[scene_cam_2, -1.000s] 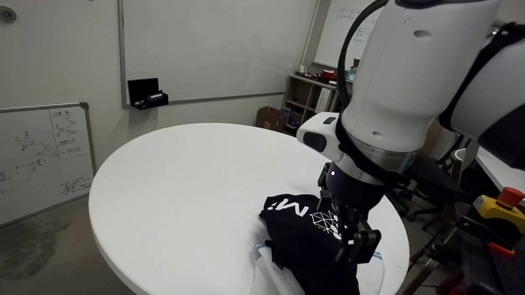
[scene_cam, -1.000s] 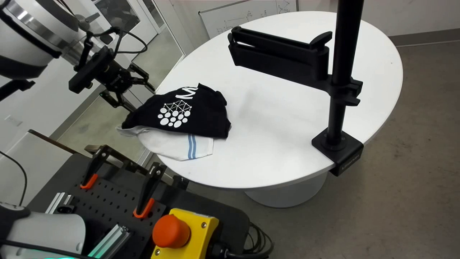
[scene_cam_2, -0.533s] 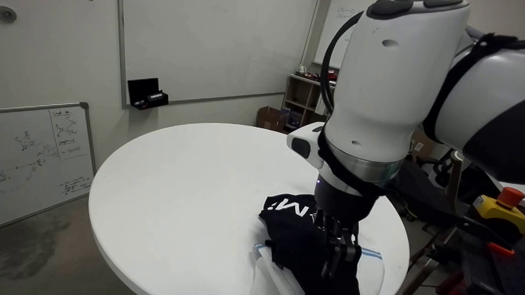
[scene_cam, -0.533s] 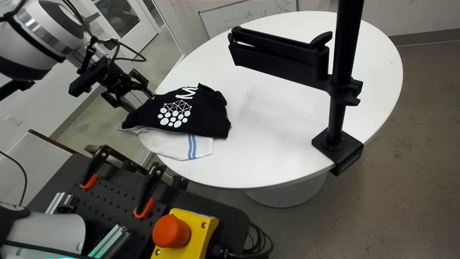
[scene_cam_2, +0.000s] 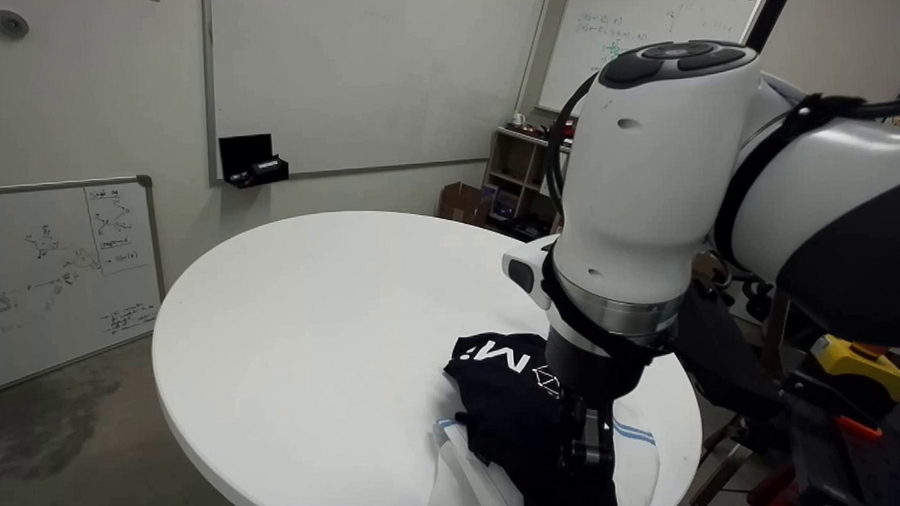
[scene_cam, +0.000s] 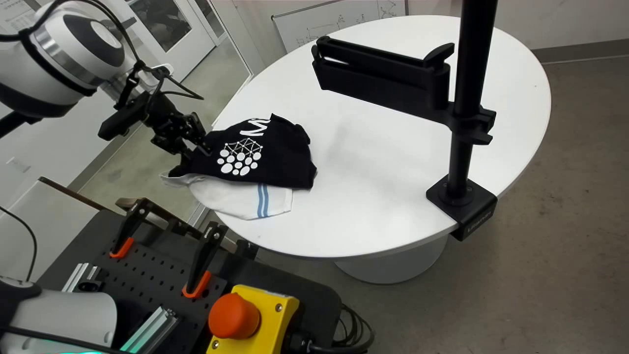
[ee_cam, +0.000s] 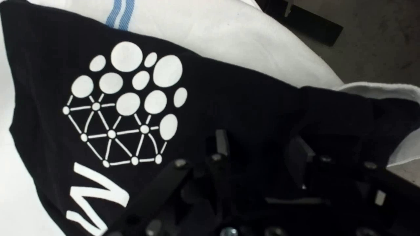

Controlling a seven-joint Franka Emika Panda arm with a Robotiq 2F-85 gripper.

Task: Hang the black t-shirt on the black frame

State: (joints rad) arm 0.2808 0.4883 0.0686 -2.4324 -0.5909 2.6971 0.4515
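Where the black t-shirt (scene_cam: 285, 155) lies across striped cloth (scene_cam: 236, 199), the hand (ee_cam: 261, 149) stands, jaws apart, presumably to grab it for the black frame (scene_cam: 464, 110).

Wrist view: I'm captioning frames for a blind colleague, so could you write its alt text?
The robot's pincer, jaws apart, shows at the bottom in front of a black t-shirt printed with white dots, linked lines and lettering; black on black obscures any contact. A white cloth with blue stripes shows along the top.
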